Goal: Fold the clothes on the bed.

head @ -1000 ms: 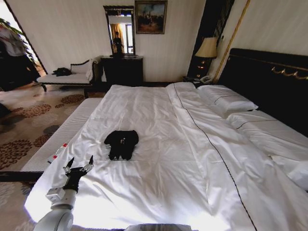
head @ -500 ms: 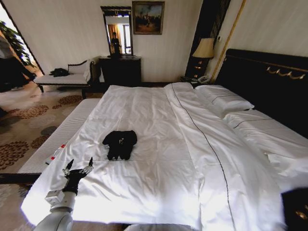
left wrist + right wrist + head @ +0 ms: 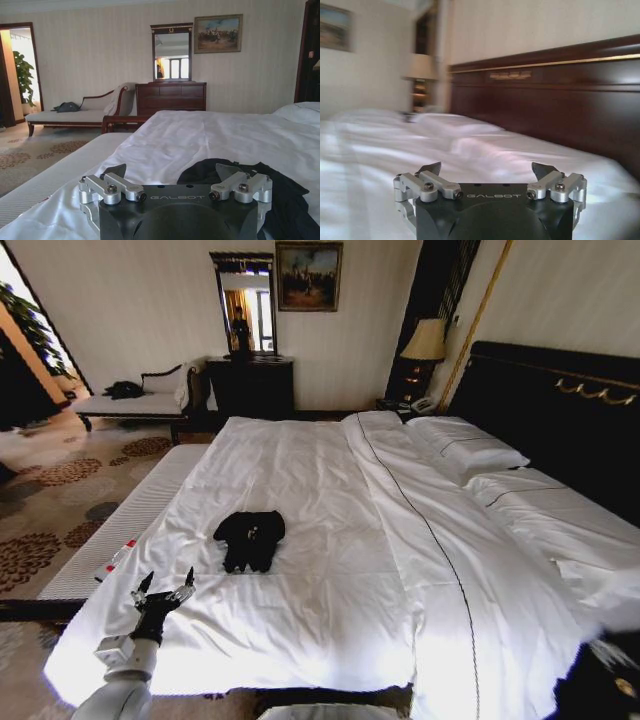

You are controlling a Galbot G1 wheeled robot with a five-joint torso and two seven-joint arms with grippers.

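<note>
The clothes, a crumpled black T-shirt (image 3: 250,538), lie on the white bed (image 3: 340,480) near its left edge. My left gripper (image 3: 162,585) hovers open over the bed's near left corner, a short way in front of the shirt and to its left, with nothing between its fingers. In the left wrist view the open left gripper (image 3: 172,172) points at the shirt (image 3: 295,200) just beyond it on the bed (image 3: 200,135). In the right wrist view my right gripper (image 3: 487,170) is open and empty above the bed (image 3: 380,150), facing the dark headboard (image 3: 545,95).
A pale padded bench (image 3: 130,515) runs along the bed's left side, with a small red-and-white item (image 3: 113,561) on it. Pillows (image 3: 470,445) and the headboard (image 3: 560,410) are at right. A chaise (image 3: 140,400), dresser (image 3: 250,385) and lamp (image 3: 428,340) stand by the far wall.
The camera shifted slightly a second ago. A dark part of my right arm has come into the bottom right corner of the head view. Left gripper and shirt have stayed put.
</note>
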